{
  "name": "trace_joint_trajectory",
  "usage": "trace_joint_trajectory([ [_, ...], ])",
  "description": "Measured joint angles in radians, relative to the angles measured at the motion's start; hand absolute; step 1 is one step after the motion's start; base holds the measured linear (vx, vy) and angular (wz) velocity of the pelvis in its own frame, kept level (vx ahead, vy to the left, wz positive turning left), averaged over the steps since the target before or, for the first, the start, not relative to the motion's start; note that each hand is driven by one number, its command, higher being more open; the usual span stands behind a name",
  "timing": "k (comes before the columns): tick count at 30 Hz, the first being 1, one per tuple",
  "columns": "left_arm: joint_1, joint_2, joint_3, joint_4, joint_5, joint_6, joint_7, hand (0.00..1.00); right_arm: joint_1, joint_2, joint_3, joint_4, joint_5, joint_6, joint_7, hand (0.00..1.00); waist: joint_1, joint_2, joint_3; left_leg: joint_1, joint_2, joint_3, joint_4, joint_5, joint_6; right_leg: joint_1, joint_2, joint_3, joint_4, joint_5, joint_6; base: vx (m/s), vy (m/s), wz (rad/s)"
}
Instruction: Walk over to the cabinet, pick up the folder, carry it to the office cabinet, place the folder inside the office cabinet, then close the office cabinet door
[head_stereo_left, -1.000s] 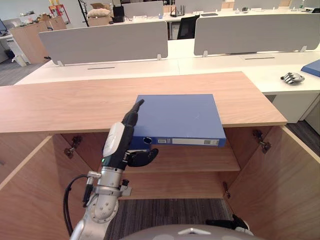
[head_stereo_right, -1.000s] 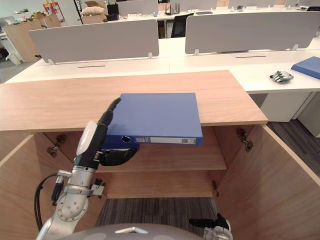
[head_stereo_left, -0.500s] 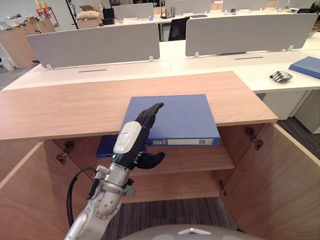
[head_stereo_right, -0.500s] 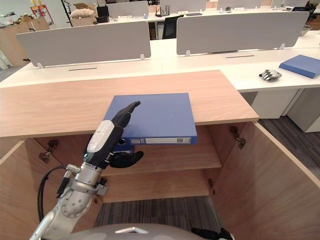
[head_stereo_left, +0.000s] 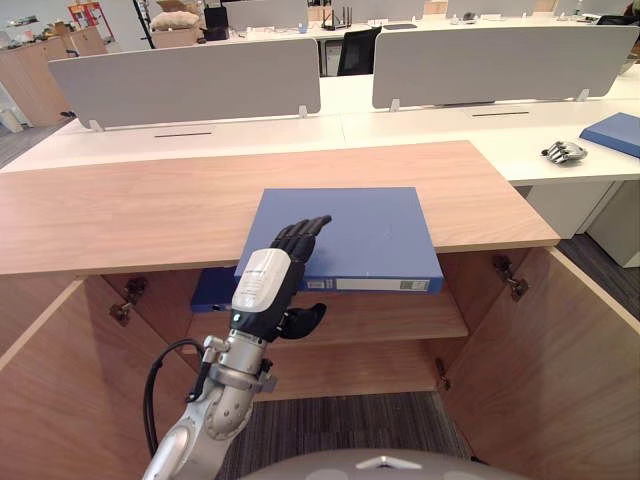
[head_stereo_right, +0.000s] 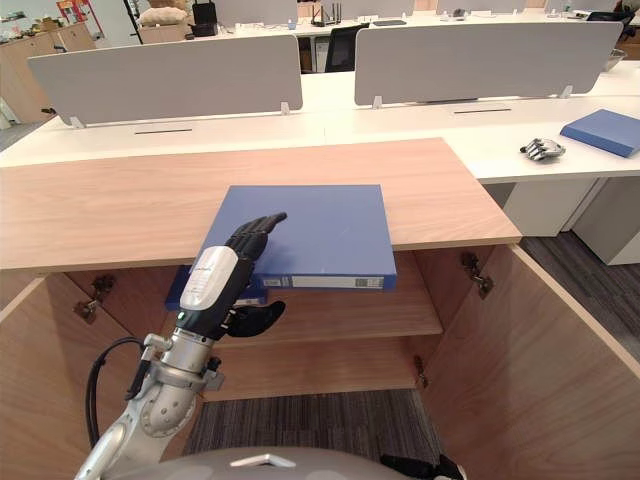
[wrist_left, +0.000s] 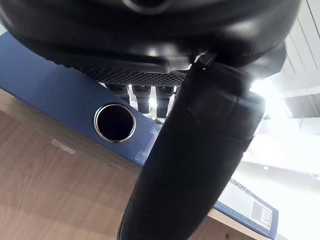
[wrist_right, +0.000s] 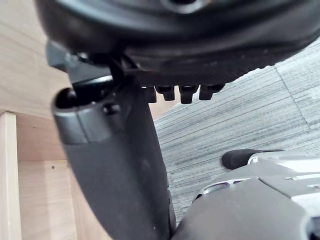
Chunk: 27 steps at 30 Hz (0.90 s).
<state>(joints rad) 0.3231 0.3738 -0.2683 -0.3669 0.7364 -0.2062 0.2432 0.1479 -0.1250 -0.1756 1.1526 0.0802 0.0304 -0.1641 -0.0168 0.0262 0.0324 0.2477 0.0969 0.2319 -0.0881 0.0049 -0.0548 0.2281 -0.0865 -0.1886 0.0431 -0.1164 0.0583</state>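
Note:
The blue folder lies flat on the wooden cabinet's top, its spine hanging over the front edge. My left hand reaches up at the folder's near left corner. Its straight fingers hover above the cover and its thumb sticks out below the spine, apart from it. The left wrist view shows the spine's ring hole just past the fingers. My right hand hangs low over the grey carpet with relaxed fingers and holds nothing.
Both cabinet doors stand open, the left one and the right one. A second blue folder lies on the inner shelf. White desks with grey dividers stand behind; one bears a spare silver hand and a blue folder.
My left hand has moved from beside the folder's left edge to over its cover, fingers now held above it. The camera has shifted a little; the folder has stayed put.

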Motion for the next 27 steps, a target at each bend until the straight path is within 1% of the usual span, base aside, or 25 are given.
trace_joint_trajectory([
  [2, -0.029, -0.018, 0.002, 0.017, 0.023, 0.005, 0.03, 0.0, 0.0, 0.0, 0.0, 0.0, 0.0, 0.0, 0.0, 1.0, 0.0, 0.0, 0.0, -0.002, 0.0, -0.001, 0.0, 0.0, 0.0, 0.0, 0.0, -0.001, -0.002, 0.002, 0.0, 0.0, 0.0, 0.0],
  [4, -0.056, -0.031, 0.001, 0.02, 0.026, 0.016, 0.036, 0.0, 0.0, 0.0, 0.0, 0.0, 0.0, 0.0, 0.001, 1.0, -0.001, 0.0, 0.0, -0.004, 0.0, -0.001, 0.0, 0.0, 0.0, 0.0, 0.0, -0.001, -0.008, 0.005, 0.0, 0.0, 0.0, 0.0],
  [8, -0.093, -0.038, 0.004, 0.017, 0.059, 0.012, 0.073, 0.0, -0.001, 0.0, 0.0, 0.0, 0.0, 0.0, 0.001, 1.0, -0.009, 0.0, 0.0, -0.007, 0.0, 0.002, 0.0, 0.0, 0.0, 0.002, 0.002, 0.001, -0.021, 0.014, 0.001, 0.0, 0.0, 0.0],
  [10, -0.098, -0.071, 0.006, 0.021, 0.048, 0.021, 0.075, 0.0, -0.001, 0.0, 0.0, 0.0, 0.0, 0.0, 0.001, 1.0, -0.011, 0.0, 0.001, -0.009, 0.0, 0.004, 0.0, 0.0, 0.0, 0.002, 0.002, 0.003, -0.028, 0.018, 0.001, 0.0, 0.0, 0.0],
  [15, -0.098, -0.078, 0.001, 0.037, 0.032, 0.019, 0.079, 0.0, -0.002, 0.001, 0.001, 0.0, 0.0, 0.0, 0.001, 1.0, -0.016, -0.001, 0.002, -0.01, 0.0, 0.004, 0.0, 0.0, 0.0, 0.001, 0.003, 0.004, -0.031, 0.019, 0.0, 0.0, 0.0, 0.0],
  [22, -0.097, -0.107, 0.01, 0.037, -0.028, 0.02, 0.079, 0.0, -0.002, 0.0, 0.008, -0.003, 0.002, -0.003, -0.002, 1.0, -0.017, 0.0, 0.003, -0.014, 0.0, 0.005, -0.001, -0.001, -0.001, -0.001, 0.004, 0.004, -0.034, 0.02, 0.0, 0.0, 0.0, -0.01],
  [27, -0.089, -0.168, 0.052, -0.016, -0.143, 0.021, 0.082, 0.0, 0.002, 0.005, 0.039, -0.034, 0.01, -0.013, -0.02, 1.0, -0.015, -0.003, 0.008, -0.024, 0.003, 0.021, 0.0, -0.001, -0.001, -0.019, 0.006, 0.024, -0.029, 0.022, 0.002, -0.01, 0.002, -0.09],
])
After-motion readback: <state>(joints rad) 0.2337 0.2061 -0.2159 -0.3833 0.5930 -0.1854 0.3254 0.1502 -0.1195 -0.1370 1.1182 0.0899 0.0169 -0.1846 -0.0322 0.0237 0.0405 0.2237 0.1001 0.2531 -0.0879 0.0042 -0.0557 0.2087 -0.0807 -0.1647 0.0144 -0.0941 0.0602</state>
